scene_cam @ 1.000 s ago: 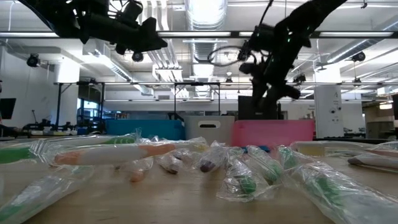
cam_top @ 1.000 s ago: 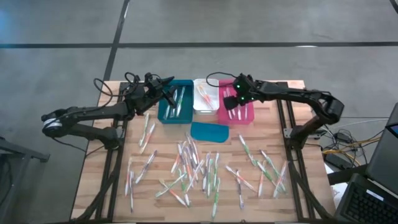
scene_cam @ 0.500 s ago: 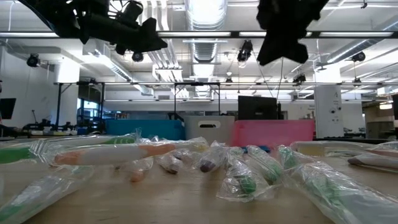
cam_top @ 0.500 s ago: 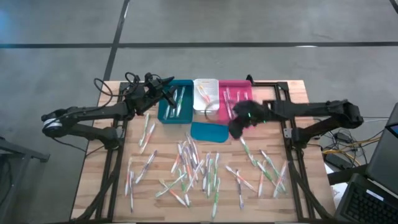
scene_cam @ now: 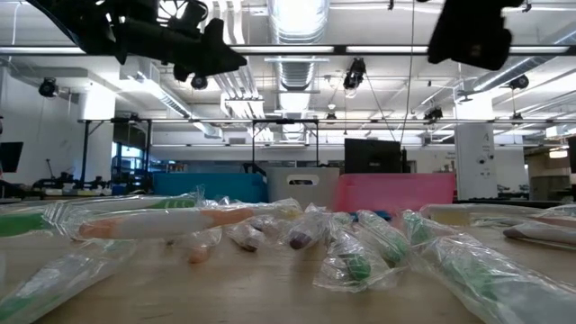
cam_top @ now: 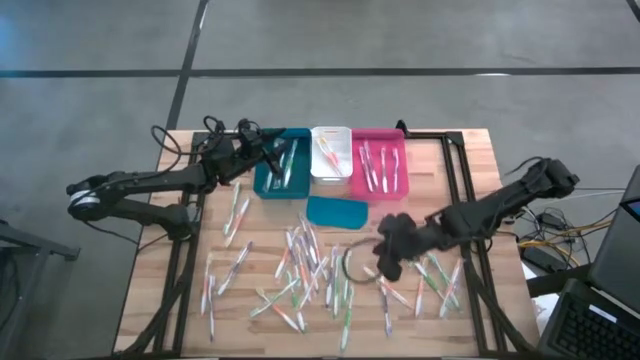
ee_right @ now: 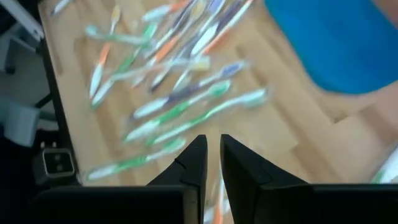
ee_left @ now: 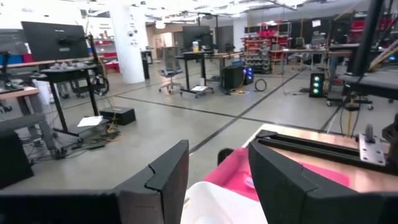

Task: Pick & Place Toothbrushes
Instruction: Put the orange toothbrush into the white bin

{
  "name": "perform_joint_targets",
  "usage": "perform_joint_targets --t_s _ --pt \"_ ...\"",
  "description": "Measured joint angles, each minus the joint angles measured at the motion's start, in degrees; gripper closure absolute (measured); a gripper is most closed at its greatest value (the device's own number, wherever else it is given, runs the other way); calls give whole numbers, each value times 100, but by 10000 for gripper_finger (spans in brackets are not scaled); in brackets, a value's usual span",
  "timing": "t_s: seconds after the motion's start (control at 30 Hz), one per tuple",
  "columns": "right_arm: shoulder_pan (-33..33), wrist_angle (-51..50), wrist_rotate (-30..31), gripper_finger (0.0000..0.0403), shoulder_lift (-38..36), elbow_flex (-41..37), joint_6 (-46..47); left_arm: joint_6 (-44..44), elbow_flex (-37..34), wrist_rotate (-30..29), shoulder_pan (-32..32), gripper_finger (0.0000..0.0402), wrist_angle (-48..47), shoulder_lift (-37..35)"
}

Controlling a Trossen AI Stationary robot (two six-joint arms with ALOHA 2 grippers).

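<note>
We see the toothbrushes, thin white sticks with green, pink and orange accents, strewn across the wooden bench. Our right hand hangs over them, fingers nearly closed and empty; our left hand gapes near the teal bin.

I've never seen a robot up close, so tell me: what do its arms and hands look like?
Two thin, dark, jointed arms. Black cables loop along the left arm. Each ends in a hand with two flat, black, blocky fingers: the left hand and the right hand look alike.
</note>
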Motion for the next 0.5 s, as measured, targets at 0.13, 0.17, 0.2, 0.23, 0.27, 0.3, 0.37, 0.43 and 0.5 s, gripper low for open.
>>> perform_joint_targets --t_s 0.13,0.17,0.2,0.23,0.27,0.3,0.37,0.43,0.5 --pt "464 -11 54 369 330 0 503 -41 0 87 -2 229 -97 0" --pt "561 -13 55 371 425 0 657 -62 0 89 -4 229 -136 0" --pt "664 -18 56 373 523 0 795 -94 0 89 -4 229 -177 0" --pt "762 -26 54 375 621 0 911 -123 0 89 -4 229 -205 2" --pt "856 -26 54 377 715 0 1024 -148 0 89 -4 229 -222 4" --pt "934 -25 47 379 807 0 1132 -167 0 91 -4 229 -233 4" --pt "1080 -56 -36 384 975 0 1334 -198 0 91 -7 229 -268 4" --pt "1191 -82 -162 387 1110 -2 1491 -252 0 104 -7 229 -349 4" --pt "1291 -72 -277 390 1228 -2 1590 -289 0 116 -7 229 -400 4"
